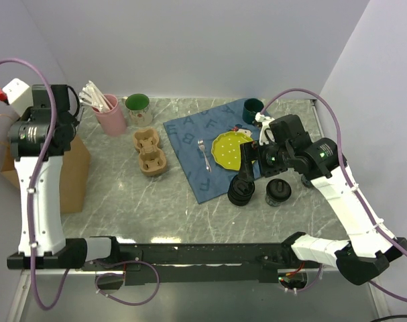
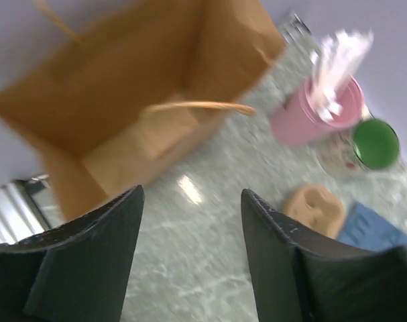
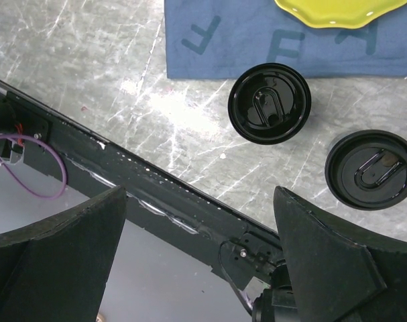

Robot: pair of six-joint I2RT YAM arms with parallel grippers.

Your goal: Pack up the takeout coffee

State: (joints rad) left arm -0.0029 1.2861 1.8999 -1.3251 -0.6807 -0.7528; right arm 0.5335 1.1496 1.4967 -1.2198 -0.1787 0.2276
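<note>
Two squat black lidded coffee cups stand on the marble table near the front, the left one (image 1: 241, 191) by the blue cloth's corner and the right one (image 1: 278, 192) beside it. The right wrist view shows both lids from above, left (image 3: 269, 102) and right (image 3: 371, 169). My right gripper (image 1: 251, 155) hovers just behind and above them, open and empty (image 3: 198, 201). My left gripper (image 1: 69, 117) is raised high at the far left, open and empty (image 2: 191, 194), above the table beside the open brown paper bag (image 2: 123, 100).
The brown bag (image 1: 72, 171) stands at the left edge. A tan cup carrier (image 1: 149, 152) sits mid-table. Behind are a pink cup of stirrers (image 1: 109, 114) and a green-lined mug (image 1: 137, 107). A blue cloth (image 1: 190, 134) holds a yellow plate (image 1: 231, 149), fork (image 1: 203, 154) and dark green mug (image 1: 253, 107).
</note>
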